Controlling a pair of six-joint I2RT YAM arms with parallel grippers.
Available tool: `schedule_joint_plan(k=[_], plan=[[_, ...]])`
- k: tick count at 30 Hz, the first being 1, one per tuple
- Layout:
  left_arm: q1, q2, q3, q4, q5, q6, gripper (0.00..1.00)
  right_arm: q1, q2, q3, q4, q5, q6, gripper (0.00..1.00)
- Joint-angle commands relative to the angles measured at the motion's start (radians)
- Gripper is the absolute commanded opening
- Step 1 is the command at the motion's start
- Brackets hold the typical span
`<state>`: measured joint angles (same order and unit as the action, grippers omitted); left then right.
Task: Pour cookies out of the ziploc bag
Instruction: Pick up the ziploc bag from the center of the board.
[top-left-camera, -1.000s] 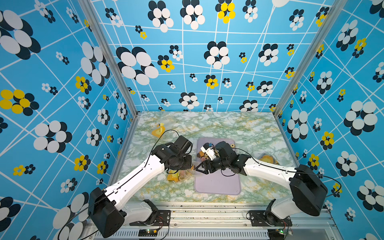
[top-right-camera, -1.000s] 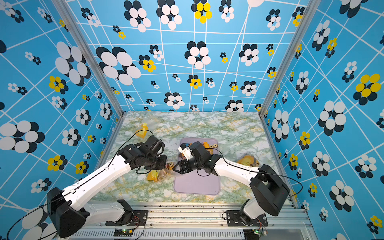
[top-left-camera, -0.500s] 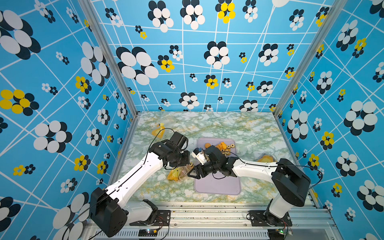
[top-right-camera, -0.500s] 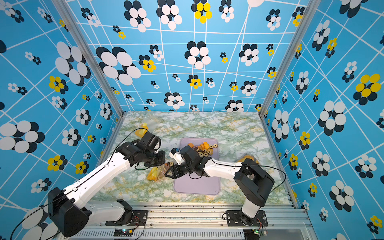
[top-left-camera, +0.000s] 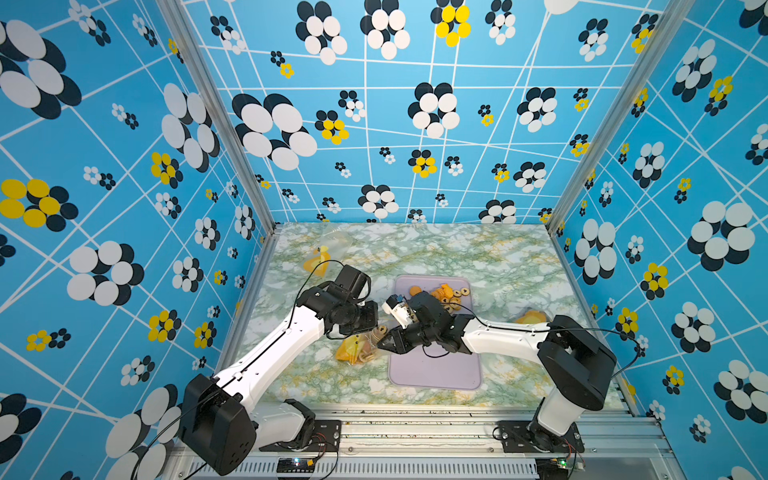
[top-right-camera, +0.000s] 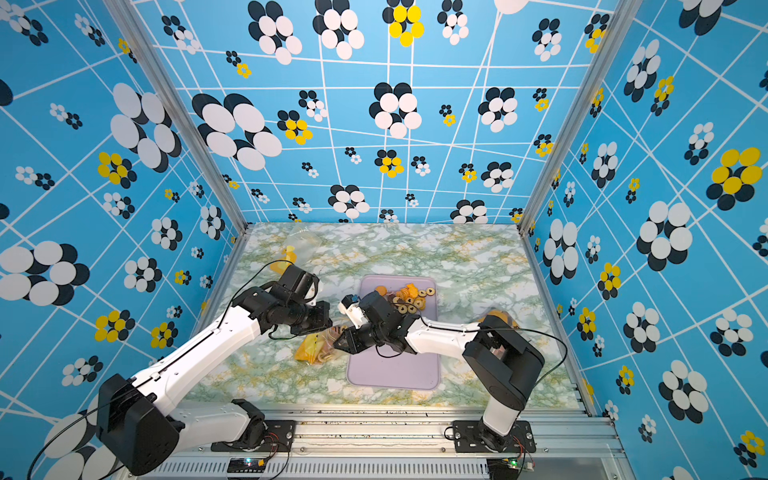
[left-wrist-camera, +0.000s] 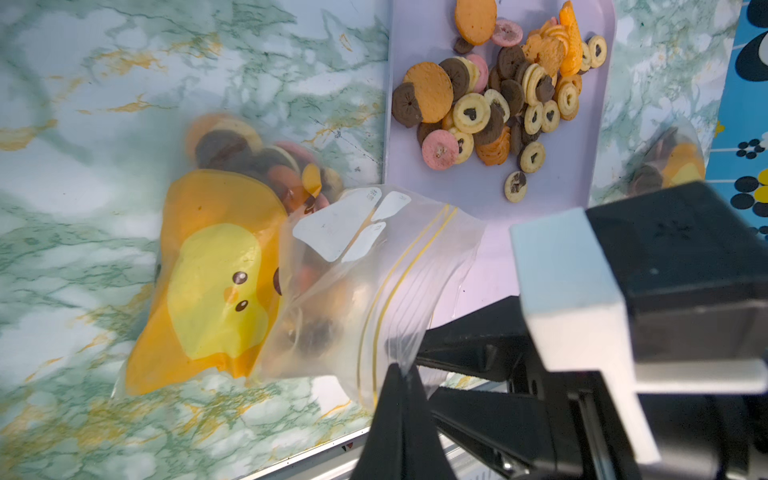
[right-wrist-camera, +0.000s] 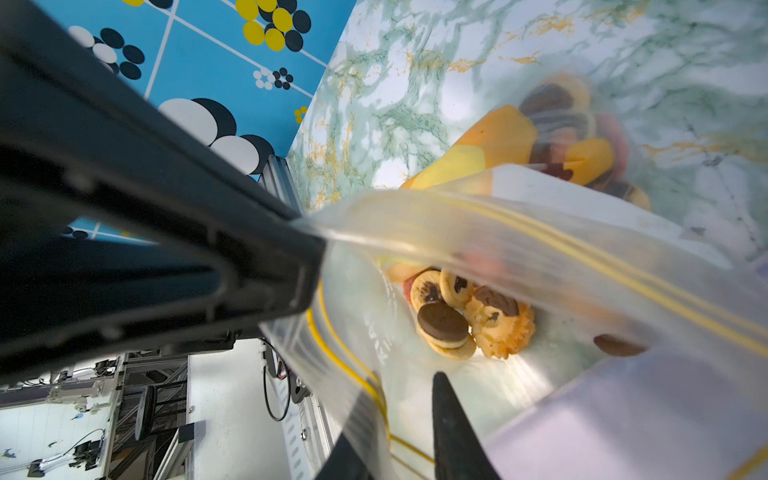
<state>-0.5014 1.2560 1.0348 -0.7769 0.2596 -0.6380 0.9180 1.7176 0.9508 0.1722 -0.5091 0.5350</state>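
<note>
- Left jaws pinch one lip of the ziploc bag (left-wrist-camera: 374, 266); right jaws have just narrowed round the opposite lip, though I cannot tell if they grip.
- Cookies (right-wrist-camera: 442, 322) wait inside it, on the desk (top-left-camera: 415, 253) beside the tray (top-left-camera: 436, 374); pouring looks next.

Your clear bag (left-wrist-camera: 216, 270), printed with an orange-and-yellow chick, lies on the worktop (left-wrist-camera: 83, 124) beside the left edge of the tray (left-wrist-camera: 478, 187), its yellow-zipped mouth open toward it, cookies (right-wrist-camera: 442, 322) inside. A pile (left-wrist-camera: 490, 99) of orange, brown, pink and ring-shaped ones sits at the tray's far end.

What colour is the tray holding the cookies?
Pale lilac tray, best in left wrist view.
</note>
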Motion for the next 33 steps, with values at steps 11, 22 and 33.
schedule_joint_plan(k=[11, 22, 33], plan=[[0.218, -0.316, -0.196, 0.023, -0.035, -0.084, 0.99, 0.004, -0.003, 0.039, -0.056, 0.009, 0.026, 0.04], [0.492, -0.297, -0.332, 0.039, 0.048, -0.048, 1.0, -0.002, 0.072, 0.249, 0.104, -0.118, 0.403, 0.0], [0.57, -0.222, -0.338, 0.11, 0.103, -0.043, 1.0, -0.05, 0.146, 0.265, 0.415, -0.085, 0.733, 0.0]])
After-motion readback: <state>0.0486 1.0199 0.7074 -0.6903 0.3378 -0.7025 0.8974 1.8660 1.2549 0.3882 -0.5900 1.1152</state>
